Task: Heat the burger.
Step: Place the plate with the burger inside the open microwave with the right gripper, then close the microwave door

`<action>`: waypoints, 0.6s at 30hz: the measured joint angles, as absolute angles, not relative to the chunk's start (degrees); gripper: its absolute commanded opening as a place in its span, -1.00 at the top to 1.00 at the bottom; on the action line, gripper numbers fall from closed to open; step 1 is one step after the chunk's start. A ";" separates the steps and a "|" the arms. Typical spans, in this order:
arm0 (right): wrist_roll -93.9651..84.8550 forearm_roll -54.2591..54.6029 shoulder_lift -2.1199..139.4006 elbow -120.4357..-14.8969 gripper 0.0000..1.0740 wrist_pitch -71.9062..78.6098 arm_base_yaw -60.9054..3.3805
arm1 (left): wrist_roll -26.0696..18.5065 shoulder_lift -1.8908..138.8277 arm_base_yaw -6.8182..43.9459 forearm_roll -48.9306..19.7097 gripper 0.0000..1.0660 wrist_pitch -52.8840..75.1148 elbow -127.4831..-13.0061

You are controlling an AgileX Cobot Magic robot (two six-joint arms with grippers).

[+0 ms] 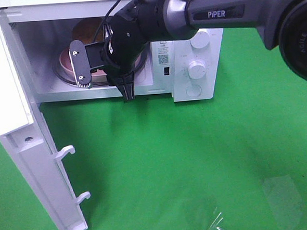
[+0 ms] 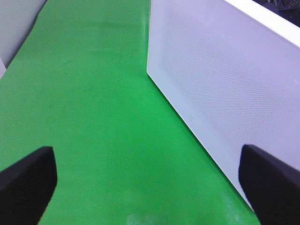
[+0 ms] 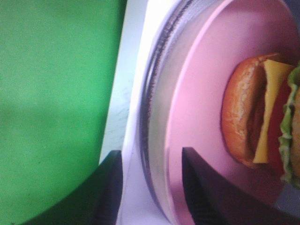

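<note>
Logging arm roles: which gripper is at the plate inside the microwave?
The right gripper, jaws apart astride the rim of the pink plate beside the burger. The left gripper hangs open over green cloth by the microwave door.

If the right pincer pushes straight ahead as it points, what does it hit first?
Likely the pink plate's rim, which sits between the open right pincer's fingers; the burger lies off that line.
</note>
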State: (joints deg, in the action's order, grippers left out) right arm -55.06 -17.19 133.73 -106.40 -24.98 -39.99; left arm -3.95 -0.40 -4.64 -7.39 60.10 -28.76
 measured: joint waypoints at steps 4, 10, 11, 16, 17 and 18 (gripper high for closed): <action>-55.06 -17.07 132.24 -104.39 0.14 -23.55 -39.99 | -3.95 -0.40 -4.64 -7.39 -0.83 60.10 -28.76; -55.06 -17.02 129.20 -99.69 -0.07 -22.12 -39.99 | -3.95 -0.40 -4.64 -7.39 -0.83 60.10 -28.76; -55.06 -17.02 128.06 -97.80 -0.14 -21.08 -39.99 | -3.95 -0.40 -4.64 -7.39 -0.83 60.10 -28.76; -55.06 -16.96 125.36 -93.68 -0.31 -18.16 -39.99 | -3.95 -0.40 -4.64 -7.39 -0.83 60.10 -28.76; -55.06 -16.96 125.36 -93.68 -0.31 -18.16 -39.99 | -3.95 -0.40 -4.64 -7.39 -0.83 60.10 -28.76; -55.06 -16.96 124.22 -92.07 -0.35 -17.36 -39.99 | -3.95 -0.40 -4.64 -7.39 -0.83 60.10 -28.76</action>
State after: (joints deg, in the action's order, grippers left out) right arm -55.06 -16.96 124.22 -92.07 -17.36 -39.99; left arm -3.95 -0.40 -4.64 -7.39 60.10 -28.76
